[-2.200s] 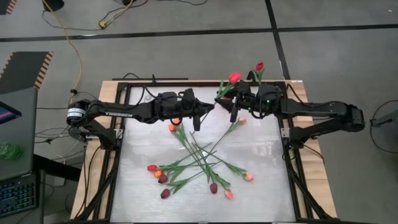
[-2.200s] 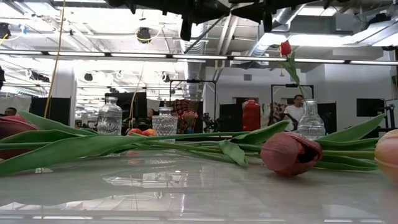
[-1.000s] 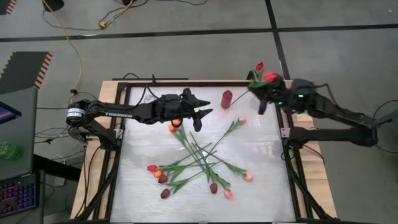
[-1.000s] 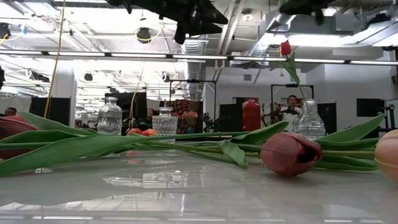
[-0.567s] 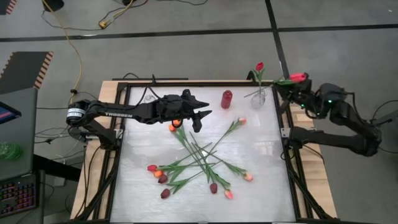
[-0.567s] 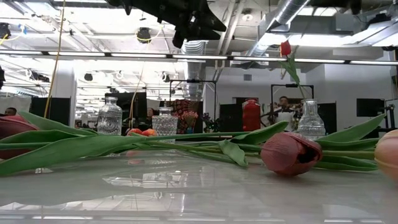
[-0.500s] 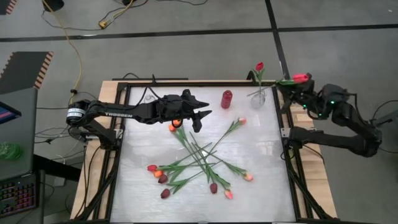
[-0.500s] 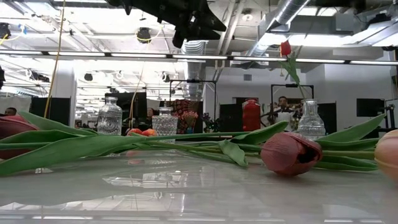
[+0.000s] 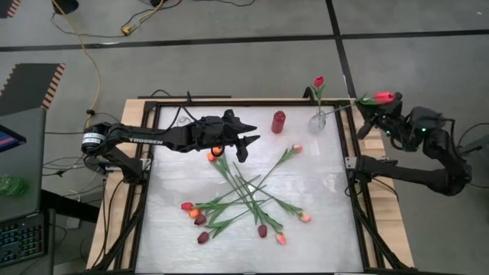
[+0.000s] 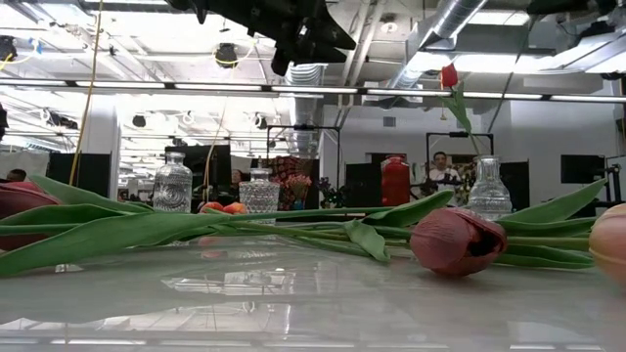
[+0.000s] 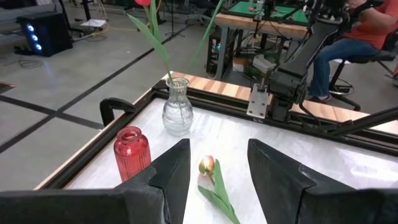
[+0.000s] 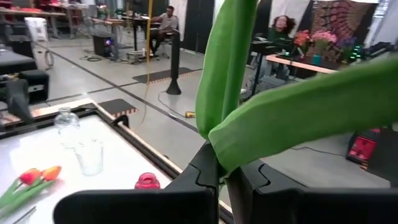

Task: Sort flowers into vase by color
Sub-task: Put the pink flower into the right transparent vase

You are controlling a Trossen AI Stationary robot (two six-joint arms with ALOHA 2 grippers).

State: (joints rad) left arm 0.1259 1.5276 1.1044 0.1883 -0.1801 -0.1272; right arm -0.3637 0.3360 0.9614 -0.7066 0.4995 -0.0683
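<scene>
Two arms over a white counter (image 9: pixel 321 229).

Right gripper (image 9: pixel 365 107): fingers clenched on the stem of a red tulip (image 9: pixel 384 97), held level past the counter's right edge. Half a second earlier its head sat nearer the clear vase (image 9: pixel 317 121); a second earlier it hung above the counter by that vase. Now it is farther right, off the counter.

Left gripper (image 9: pixel 246 143): hovers over the counter's upper middle, fingers (image 11: pixel 168 168) parted and holding nothing, though they were shut two seconds earlier.

Clear vase: upper right corner, one red flower (image 9: pixel 318 82) standing in it.

Red vase (image 9: pixel 279 121): just left of the clear one.

Loose tulips (image 9: pixel 244 191): crossed in a heap mid-counter, heads pink, orange and maroon, unmoved.
</scene>
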